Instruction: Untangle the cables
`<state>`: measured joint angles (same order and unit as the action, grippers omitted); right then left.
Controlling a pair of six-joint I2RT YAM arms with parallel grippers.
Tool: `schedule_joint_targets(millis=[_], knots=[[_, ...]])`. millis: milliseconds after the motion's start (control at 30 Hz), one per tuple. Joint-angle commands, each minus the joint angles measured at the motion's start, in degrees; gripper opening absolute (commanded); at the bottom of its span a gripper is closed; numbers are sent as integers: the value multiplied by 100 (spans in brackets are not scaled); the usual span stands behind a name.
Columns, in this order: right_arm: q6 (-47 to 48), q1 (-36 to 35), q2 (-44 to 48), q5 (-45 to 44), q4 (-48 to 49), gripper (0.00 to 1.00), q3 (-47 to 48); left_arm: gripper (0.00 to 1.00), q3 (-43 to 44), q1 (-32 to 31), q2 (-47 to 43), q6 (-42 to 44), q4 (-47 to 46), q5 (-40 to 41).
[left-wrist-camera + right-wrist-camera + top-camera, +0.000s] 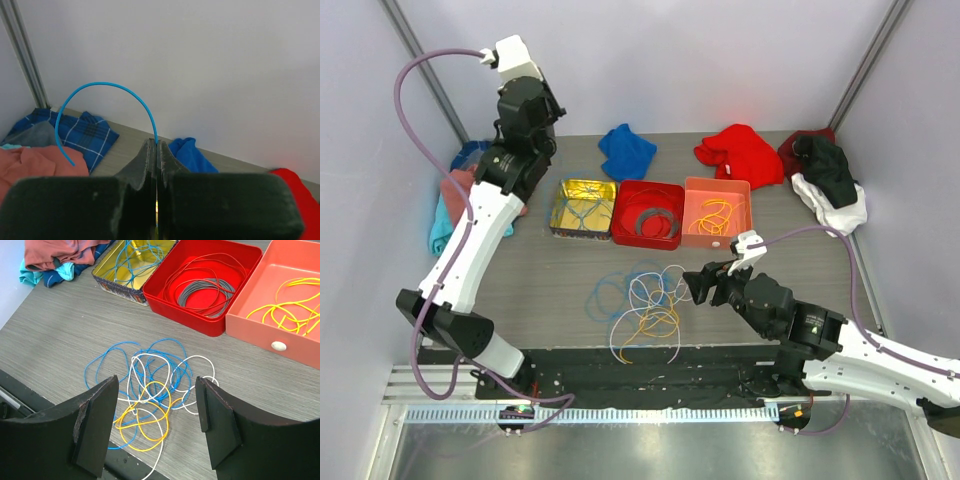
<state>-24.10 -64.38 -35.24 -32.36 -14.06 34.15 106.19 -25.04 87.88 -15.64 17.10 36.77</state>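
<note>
My left gripper [156,146] is clamped on a blue cable [107,84], high near the surface's far-left corner. My right gripper [698,284], jaws apart, hovers over the tangle [150,390] by the near edge. I should pinch one outer loop only.

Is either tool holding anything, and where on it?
The left tool is shut on a blue cable, pinched at its tip, one free end arcing out. The right tool is open near the tangle, holding nothing.
</note>
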Motion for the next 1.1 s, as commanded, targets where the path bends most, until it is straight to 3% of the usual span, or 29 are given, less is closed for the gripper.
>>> schedule_joint_targets(millis=[0, 267, 600, 1067], knots=[[54, 4, -17, -227, 97, 71, 13, 0, -230, 157, 10, -475, -146, -311], [10, 13, -9, -227, 79, 71, -58, 0, -1231, 315, -42, -721, -584, -302], [-25, 13, -9, -288, 79, 71, -102, 0, -1513, 412, 291, -818, -726, -337], [-34, 13, -88, -289, 106, 70, -128, 0, -2884, 412, 801, -1415, -1060, -979]])
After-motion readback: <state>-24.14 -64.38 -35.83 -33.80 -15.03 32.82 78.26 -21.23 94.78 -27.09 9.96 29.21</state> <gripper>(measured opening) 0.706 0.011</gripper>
